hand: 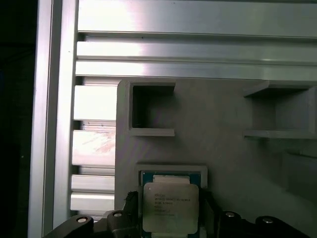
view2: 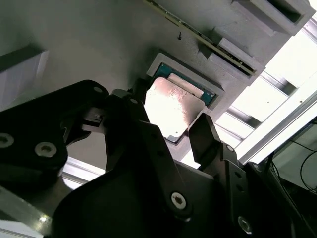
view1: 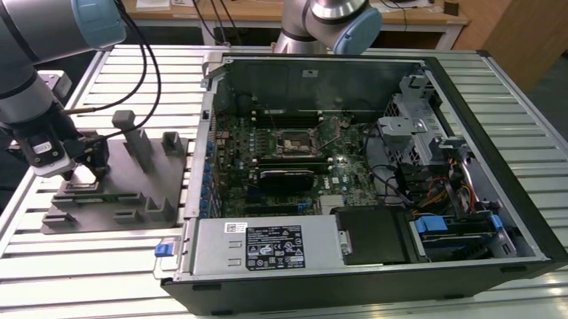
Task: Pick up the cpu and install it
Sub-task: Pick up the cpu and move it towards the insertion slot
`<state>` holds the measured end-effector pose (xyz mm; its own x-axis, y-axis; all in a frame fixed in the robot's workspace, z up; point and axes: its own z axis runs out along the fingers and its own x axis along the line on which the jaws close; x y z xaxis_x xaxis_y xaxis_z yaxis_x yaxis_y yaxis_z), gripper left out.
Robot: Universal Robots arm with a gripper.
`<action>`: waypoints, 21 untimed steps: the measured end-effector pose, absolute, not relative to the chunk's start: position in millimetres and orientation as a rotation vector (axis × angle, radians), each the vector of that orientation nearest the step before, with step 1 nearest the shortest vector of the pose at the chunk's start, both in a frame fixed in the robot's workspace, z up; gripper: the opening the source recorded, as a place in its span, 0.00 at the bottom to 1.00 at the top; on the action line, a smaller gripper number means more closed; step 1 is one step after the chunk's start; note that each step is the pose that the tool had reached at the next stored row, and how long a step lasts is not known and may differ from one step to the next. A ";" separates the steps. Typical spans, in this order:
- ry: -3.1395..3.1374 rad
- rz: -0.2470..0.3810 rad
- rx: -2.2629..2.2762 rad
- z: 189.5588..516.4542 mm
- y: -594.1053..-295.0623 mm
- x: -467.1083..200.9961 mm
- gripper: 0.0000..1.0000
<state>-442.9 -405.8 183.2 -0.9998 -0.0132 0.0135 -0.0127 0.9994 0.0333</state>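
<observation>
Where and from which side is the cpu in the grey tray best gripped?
Probably by two opposite edges, straight down from above: the cpu lies flat, metal plate up, in a square recess of the grey tray, leaving only its top and thin edges exposed.

cpu (hand: 171,208): 1, at grey tray (view1: 133,199)
grey tray: 1
gripper (view2: 172,116): 1, at grey tray
computer case (view1: 373,279): 1, beside grey tray

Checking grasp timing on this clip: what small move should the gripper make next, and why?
Probably a gentle move of the fingers at the cpu, closing if it is to be picked up or opening if it is being let go: the gripper is down at the grey tray, straddling the cpu, which lies in its recess; whether it already grips is unclear.
</observation>
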 end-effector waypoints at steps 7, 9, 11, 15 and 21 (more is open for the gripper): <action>-3.134 -0.043 0.021 184.6 -405.9 -443.7 0.62; -3.140 -0.039 0.021 185.4 -405.9 -444.9 0.62; -3.141 -0.039 0.021 186.5 -405.9 -444.9 0.62; -3.141 -0.039 0.021 187.9 -405.9 -445.1 0.62; -3.145 -0.039 0.021 187.4 -405.9 -446.5 0.62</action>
<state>-446.5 -405.9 187.4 -0.9999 -0.0132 -0.0040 -0.0133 0.9996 0.0246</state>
